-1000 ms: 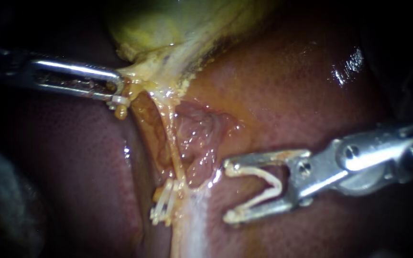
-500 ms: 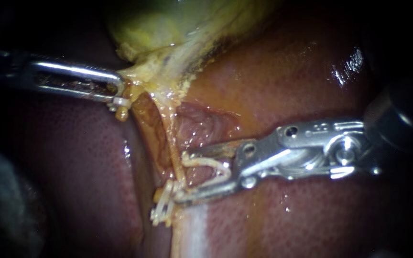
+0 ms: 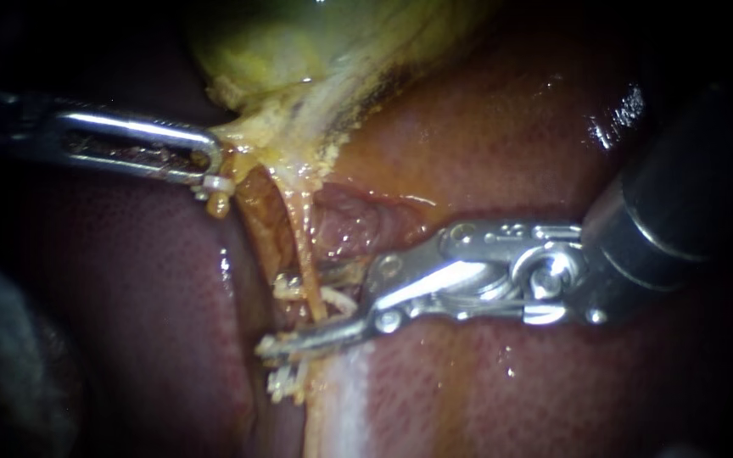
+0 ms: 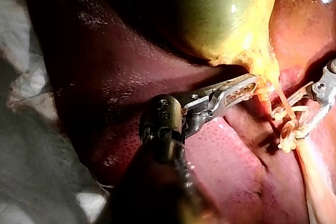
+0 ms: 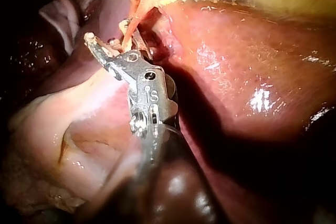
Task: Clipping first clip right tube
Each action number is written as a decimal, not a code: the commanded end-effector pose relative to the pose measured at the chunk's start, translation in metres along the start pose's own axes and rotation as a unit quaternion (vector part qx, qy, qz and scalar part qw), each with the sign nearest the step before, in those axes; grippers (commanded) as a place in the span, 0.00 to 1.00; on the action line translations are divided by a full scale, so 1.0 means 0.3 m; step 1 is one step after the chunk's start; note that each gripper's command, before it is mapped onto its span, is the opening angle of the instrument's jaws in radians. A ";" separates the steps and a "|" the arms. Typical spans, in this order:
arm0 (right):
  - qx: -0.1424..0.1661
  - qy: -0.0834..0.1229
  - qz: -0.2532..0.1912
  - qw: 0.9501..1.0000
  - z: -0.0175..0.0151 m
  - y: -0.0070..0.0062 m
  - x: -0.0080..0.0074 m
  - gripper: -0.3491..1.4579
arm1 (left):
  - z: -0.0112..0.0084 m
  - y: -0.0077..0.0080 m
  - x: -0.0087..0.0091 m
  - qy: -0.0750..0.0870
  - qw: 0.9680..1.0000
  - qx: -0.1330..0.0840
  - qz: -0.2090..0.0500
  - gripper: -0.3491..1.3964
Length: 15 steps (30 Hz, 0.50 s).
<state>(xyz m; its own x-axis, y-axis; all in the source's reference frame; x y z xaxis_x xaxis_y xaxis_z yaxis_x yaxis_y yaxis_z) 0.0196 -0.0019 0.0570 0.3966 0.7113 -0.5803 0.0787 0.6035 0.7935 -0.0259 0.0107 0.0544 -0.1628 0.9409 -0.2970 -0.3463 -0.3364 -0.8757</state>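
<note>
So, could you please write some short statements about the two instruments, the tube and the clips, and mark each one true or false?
1. The left instrument grips tissue at the narrow end of the gallbladder. True.
2. The right instrument is well away from the tube. False: the tube runs between its jaws, which stand apart.
3. Other clips sit on the tissue just beyond the right instrument's lower jaw. True.
4. The right instrument's jaws carry nothing. False: a white clip sits in them.
</note>
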 end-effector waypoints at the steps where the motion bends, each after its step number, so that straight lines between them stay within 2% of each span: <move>1: 0.008 0.005 -0.001 1.000 0.000 -0.0009 0.0002 0.45 | 0.0001 0.0000 -0.0001 0.000 1.000 0.000 0.000 0.00; 9: 0.069 0.025 -0.008 0.997 -0.001 -0.0119 0.0040 0.45 | 0.0001 0.0001 -0.0003 0.000 1.000 0.000 0.000 0.00; 15: 0.081 0.025 -0.005 0.996 -0.001 -0.0156 0.0057 0.41 | 0.0002 0.0000 -0.0004 0.000 1.000 0.000 0.000 0.00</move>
<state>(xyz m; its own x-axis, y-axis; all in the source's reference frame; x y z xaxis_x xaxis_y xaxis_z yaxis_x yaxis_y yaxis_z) 0.0198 -0.0034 0.0522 0.3473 0.7244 -0.5955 0.2335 0.5482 0.8031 -0.0260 0.0106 0.0543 -0.1642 0.9405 -0.2974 -0.3449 -0.3372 -0.8760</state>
